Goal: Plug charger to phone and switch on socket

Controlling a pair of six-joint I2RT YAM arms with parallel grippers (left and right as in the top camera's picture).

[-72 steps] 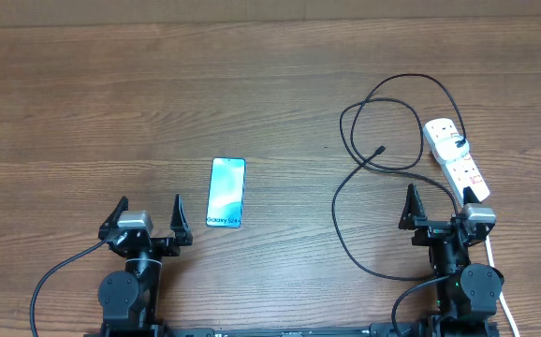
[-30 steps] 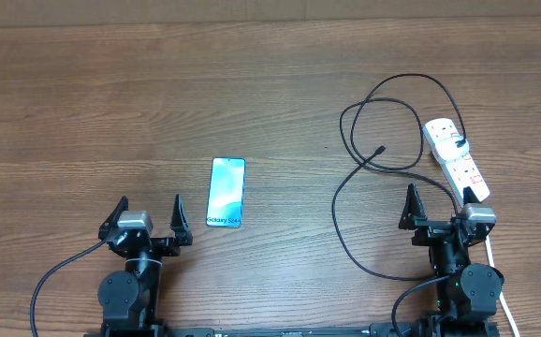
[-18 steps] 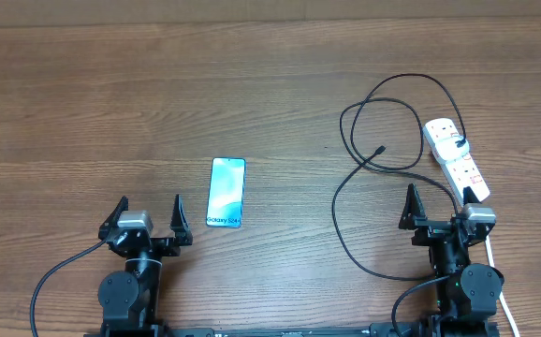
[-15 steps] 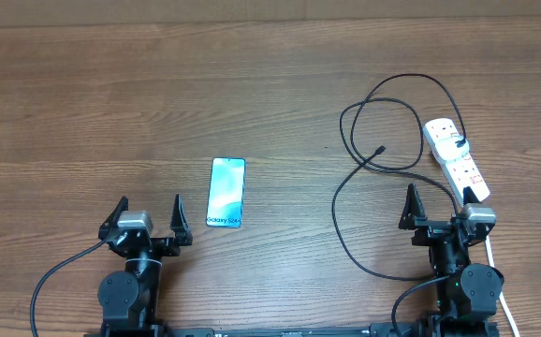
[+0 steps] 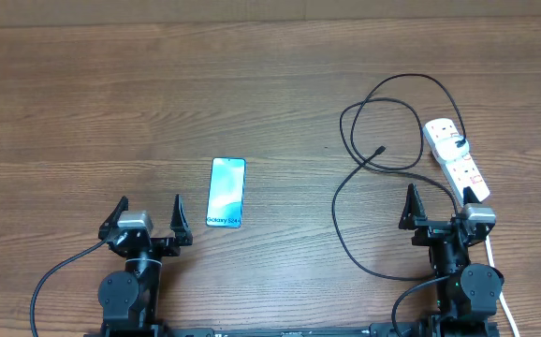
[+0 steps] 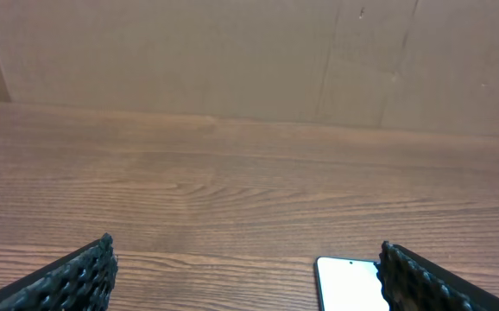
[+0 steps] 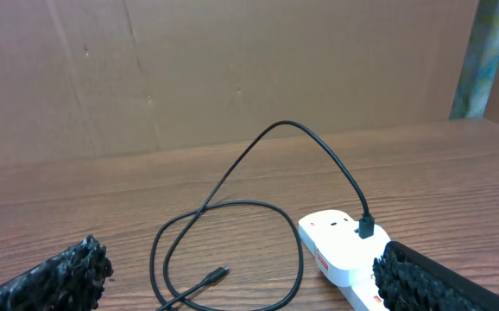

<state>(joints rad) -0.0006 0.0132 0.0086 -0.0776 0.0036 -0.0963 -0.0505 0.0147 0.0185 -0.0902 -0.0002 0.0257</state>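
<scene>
Just right of the wide-open, empty left pincer (image 5: 149, 208), the phone (image 5: 226, 192); right pincer (image 5: 439, 201) likewise.

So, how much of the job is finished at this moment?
Done: one end of the cable sits in the power strip. In hand: nothing; the left gripper and right gripper sit with jaws open and empty. Left: the free tip lies on the table, apart from the phone; plugging it in and switching the strip on are not yet done.
</scene>
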